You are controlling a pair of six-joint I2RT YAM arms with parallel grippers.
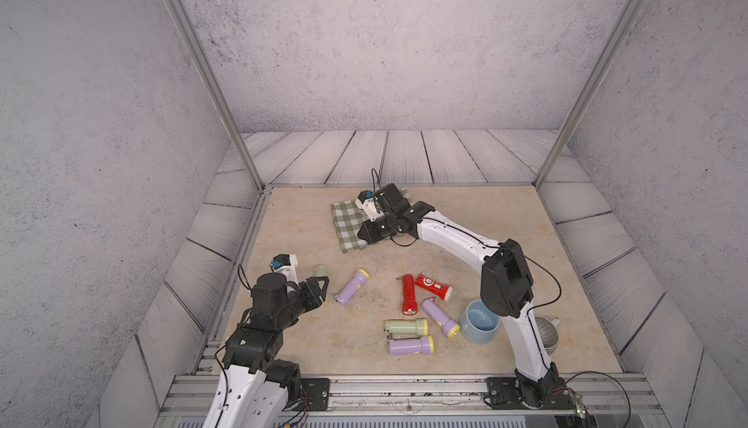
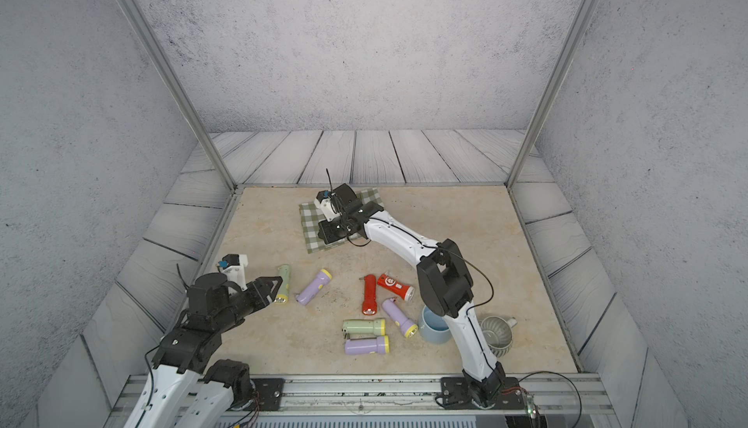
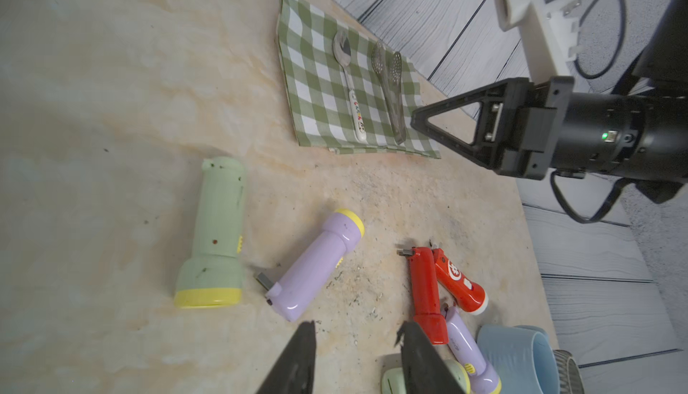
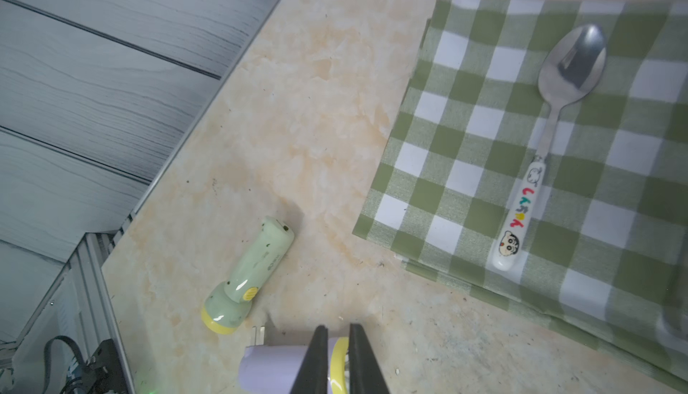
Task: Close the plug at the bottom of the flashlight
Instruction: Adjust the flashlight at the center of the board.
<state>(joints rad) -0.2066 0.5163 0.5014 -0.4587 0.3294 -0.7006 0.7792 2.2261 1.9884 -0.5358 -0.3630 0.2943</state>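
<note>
Several flashlights lie on the beige table. A green flashlight (image 3: 212, 232) with a yellow head lies at the left, its bottom end flush. Beside it a purple flashlight (image 3: 316, 261) (image 1: 351, 287) has its plug (image 3: 264, 280) folded out. A red flashlight (image 3: 424, 291) also shows its prongs. My left gripper (image 3: 356, 327) (image 2: 275, 284) hovers open by the green flashlight (image 2: 283, 284), with nothing between its fingers. My right gripper (image 4: 338, 327) (image 1: 364, 231) hangs above the checked cloth, its fingers almost together and holding nothing.
The green checked cloth (image 1: 348, 223) at the back holds a spoon (image 4: 551, 127) and tongs (image 3: 391, 90). More flashlights (image 1: 411, 345) cluster at the front middle. A blue mug (image 1: 479, 327) and a grey cup (image 2: 496, 333) stand by the right arm.
</note>
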